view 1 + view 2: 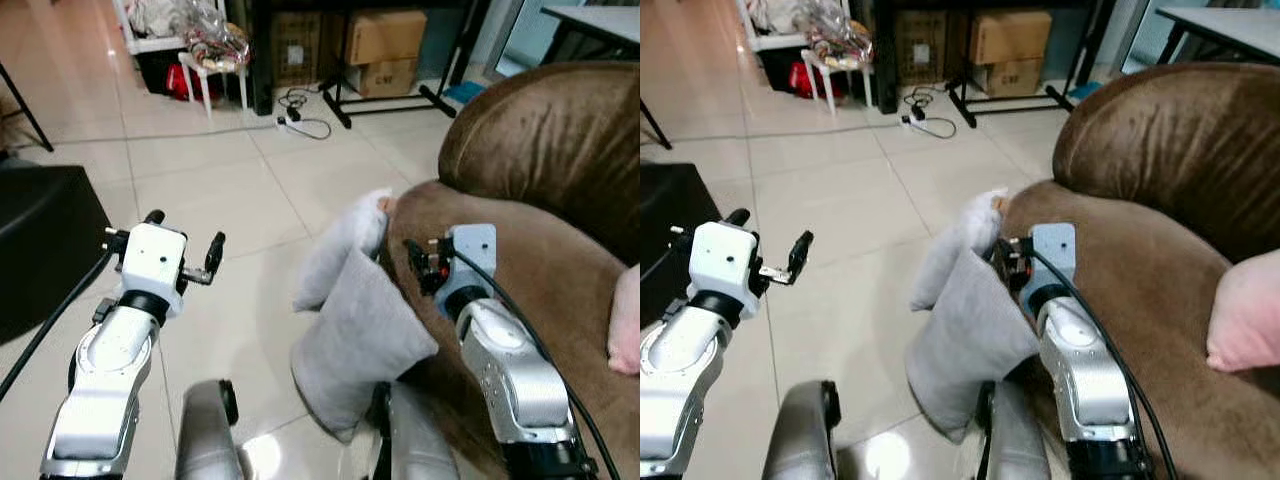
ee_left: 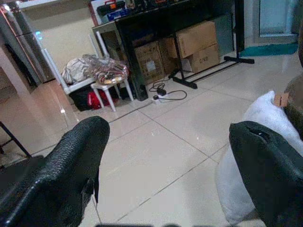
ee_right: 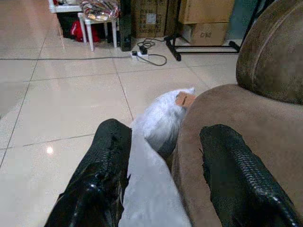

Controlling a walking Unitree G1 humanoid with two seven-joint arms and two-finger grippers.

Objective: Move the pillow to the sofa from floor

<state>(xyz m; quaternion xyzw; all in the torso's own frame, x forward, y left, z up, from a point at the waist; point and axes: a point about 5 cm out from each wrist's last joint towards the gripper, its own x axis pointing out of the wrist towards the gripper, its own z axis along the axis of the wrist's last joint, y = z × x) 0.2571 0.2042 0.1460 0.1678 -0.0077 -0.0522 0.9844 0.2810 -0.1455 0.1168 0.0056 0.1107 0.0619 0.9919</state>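
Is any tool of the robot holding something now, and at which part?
Nothing is held. The right tool is open over the sofa's edge beside the grey pillow; the left tool is open over the floor.

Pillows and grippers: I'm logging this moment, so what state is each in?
Grey pillow: on the floor, leaning against the sofa.
White pillow: on the floor, leaning against the sofa.
Pink pillow: on the sofa.
Left gripper: open, holding nothing.
Right gripper: open, over the sofa's edge.
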